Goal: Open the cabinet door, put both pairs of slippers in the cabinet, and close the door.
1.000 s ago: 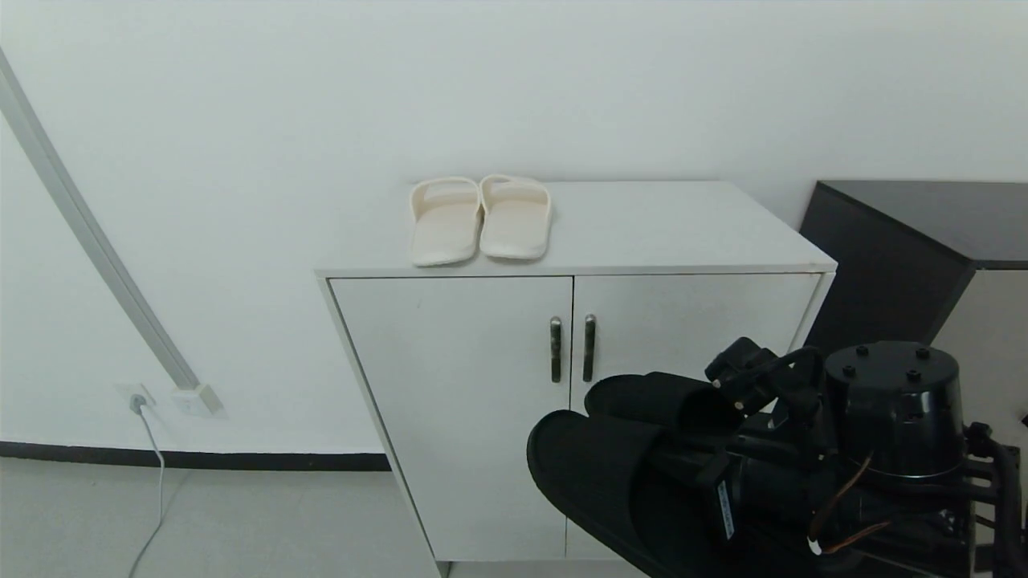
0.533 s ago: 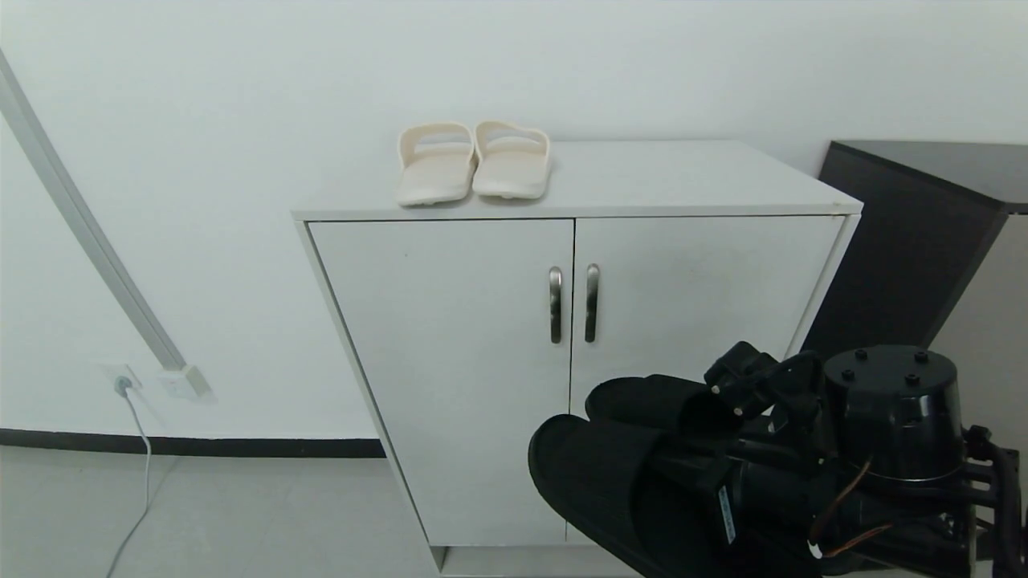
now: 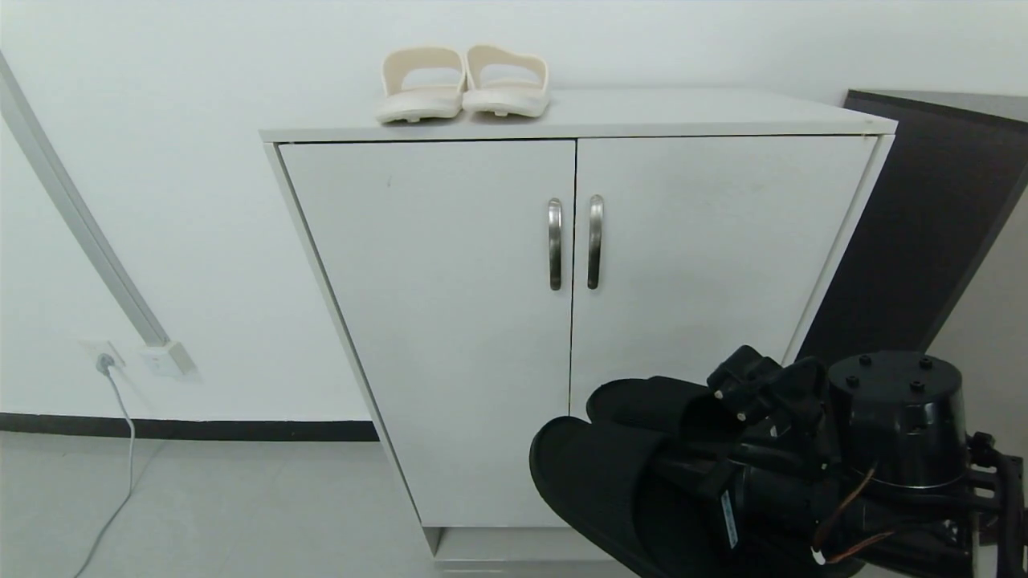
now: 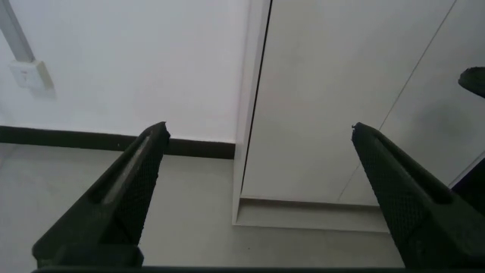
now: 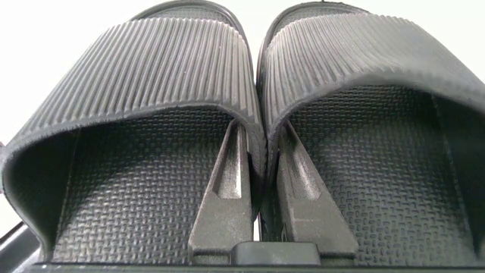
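Observation:
A white two-door cabinet (image 3: 450, 321) stands against the wall, both doors closed, with two metal handles (image 3: 554, 243) at the middle seam. A cream pair of slippers (image 3: 464, 83) lies on its top, left of centre. My right gripper (image 5: 261, 197) is shut on the black pair of slippers (image 3: 610, 474), its fingers (image 5: 223, 189) pinching the two inner edges together. It holds them low in front of the right door. My left gripper (image 4: 259, 130) is open and holds nothing, facing the cabinet's (image 4: 341, 98) lower left corner and the floor.
A dark piece of furniture (image 3: 923, 225) stands directly right of the cabinet. On the wall to the left are a slanted conduit (image 3: 72, 209), a socket (image 3: 165, 360) and a cable (image 3: 120, 449) running down to the grey floor.
The head camera has dropped, so the whole cabinet sits higher in the picture and I see its front more squarely. The right gripper still holds the black slippers.

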### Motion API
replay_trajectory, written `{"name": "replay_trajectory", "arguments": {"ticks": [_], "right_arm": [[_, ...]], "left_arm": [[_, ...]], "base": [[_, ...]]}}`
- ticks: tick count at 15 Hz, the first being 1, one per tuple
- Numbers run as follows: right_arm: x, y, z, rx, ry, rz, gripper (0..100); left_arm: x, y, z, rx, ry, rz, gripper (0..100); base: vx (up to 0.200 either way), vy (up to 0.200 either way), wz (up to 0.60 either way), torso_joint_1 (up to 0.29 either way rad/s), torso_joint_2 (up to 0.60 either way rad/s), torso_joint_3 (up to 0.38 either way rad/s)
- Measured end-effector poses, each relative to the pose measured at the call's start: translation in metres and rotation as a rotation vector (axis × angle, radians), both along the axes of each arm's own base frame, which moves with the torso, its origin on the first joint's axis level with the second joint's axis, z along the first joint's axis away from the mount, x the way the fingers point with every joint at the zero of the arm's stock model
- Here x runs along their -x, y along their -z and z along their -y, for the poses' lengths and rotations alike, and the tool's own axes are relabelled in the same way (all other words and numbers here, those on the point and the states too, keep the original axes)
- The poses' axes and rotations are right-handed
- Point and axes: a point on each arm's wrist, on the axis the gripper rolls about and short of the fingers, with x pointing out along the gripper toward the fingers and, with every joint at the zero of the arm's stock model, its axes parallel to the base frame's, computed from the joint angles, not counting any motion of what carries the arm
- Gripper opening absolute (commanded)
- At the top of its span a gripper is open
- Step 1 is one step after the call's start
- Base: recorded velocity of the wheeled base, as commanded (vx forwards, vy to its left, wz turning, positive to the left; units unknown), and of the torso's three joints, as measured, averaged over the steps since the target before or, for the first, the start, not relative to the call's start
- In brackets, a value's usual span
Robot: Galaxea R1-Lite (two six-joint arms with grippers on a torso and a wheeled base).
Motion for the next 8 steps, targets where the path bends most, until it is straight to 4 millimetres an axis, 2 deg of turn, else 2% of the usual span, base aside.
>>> {"name": "replay_trajectory", "arguments": {"ticks": [3,8], "right_arm": [[0.0009,0.0019,0.0010,0.003,-0.002,0.002,0],[0.0018,0.0026,0.0019,-0.011,0.000,0.018,0]], "left_arm": [[0.0001,-0.0003,-0.0006,-0.001,-0.025,0.002,100],[0.0011,-0.0068,-0.0006,-0.036,-0.031,0.015,100]], "base": [[0.000,0.000,0.00,-0.002,0.09,0.084],[0.000,0.000,0.00,0.000,0.00,0.000]]}}
